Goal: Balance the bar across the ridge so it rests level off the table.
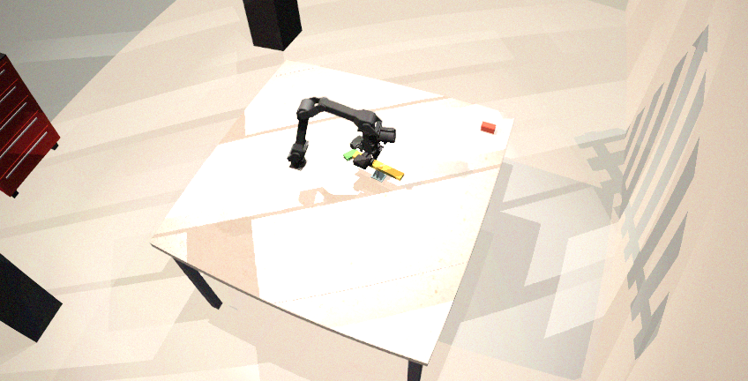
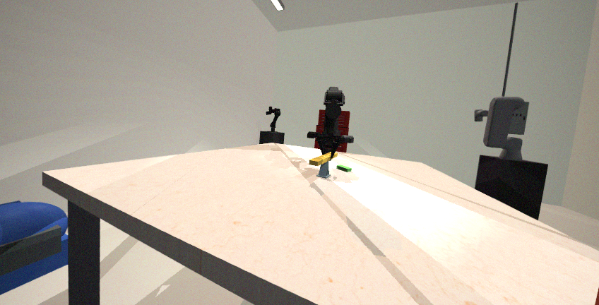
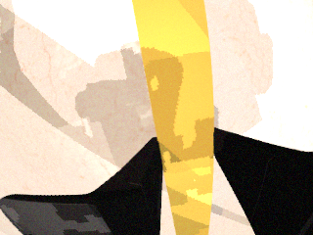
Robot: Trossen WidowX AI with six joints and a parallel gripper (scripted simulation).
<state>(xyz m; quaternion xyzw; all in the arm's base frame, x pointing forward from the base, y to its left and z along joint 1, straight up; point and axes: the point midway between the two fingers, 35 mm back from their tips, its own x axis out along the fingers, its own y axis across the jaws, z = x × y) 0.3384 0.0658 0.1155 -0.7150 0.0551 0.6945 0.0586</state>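
Note:
A long yellow bar (image 1: 388, 169) (image 2: 319, 160) (image 3: 196, 78) is held above the table. My gripper (image 1: 369, 160) (image 2: 328, 154) (image 3: 184, 139) is shut on it, one finger on each side, off its middle towards the arm's base. The small blue-grey ridge (image 1: 378, 176) (image 2: 323, 170) stands on the table under the bar, beyond the fingers from the arm's base. The bar lies across the ridge's top or just over it; contact is too small to tell. The bar looks about level, and neither end shows touching the table. In the wrist view the bar mostly hides the ridge.
A green block (image 1: 349, 154) (image 2: 343, 168) lies on the table (image 1: 335, 257) (image 2: 188, 201) near the bar's arm-side end. A red block (image 1: 488, 127) lies near the table's far right corner. The arm's base stands left of the bar in the top view.

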